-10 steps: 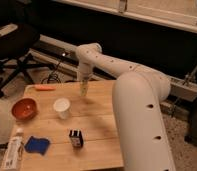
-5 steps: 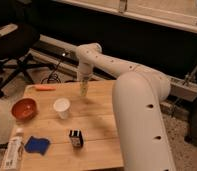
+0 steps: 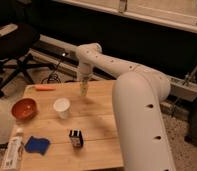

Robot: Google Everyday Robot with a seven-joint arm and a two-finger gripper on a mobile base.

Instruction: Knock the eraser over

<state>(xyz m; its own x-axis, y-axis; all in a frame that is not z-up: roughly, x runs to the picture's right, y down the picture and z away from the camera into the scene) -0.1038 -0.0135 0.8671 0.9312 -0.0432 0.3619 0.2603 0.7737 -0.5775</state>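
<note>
Nearest to you, on the right, the robot's thick white arm segment [image 3: 142, 125] fills the foreground and hides the right part of the light wooden tabletop [image 3: 99, 120].

At the table's front left corner you see a long white box [image 3: 13, 153] lying flat along the edge. Just beside it, to the right, lies a flat blue cloth-like piece [image 3: 37, 145].

Right of that piece stands the eraser [image 3: 76, 138], a small black rectangular block with a pale patch on its face. It is upright, close to the front edge of the table and touching nothing else.

Behind the eraser and slightly to its left you find a white paper cup [image 3: 61, 107], standing upright with its mouth up. Left of the cup, near the table's left edge, sits a round orange-red bowl [image 3: 23, 108].

Farther back, near the far left corner, a slim orange object [image 3: 44, 88] lies flat; you cannot tell what it is.

At the table's far edge the gripper [image 3: 84, 90] hangs pointing straight down from the slender white forearm [image 3: 104, 59]. It sits well above the wood, behind and to the right of the cup and well apart from the eraser. You cannot tell whether it is spread or pressed together, and it grasps nothing that you can see.

Beyond the table, at upper left, a black office chair [image 3: 12, 50] stands on the floor.
</note>
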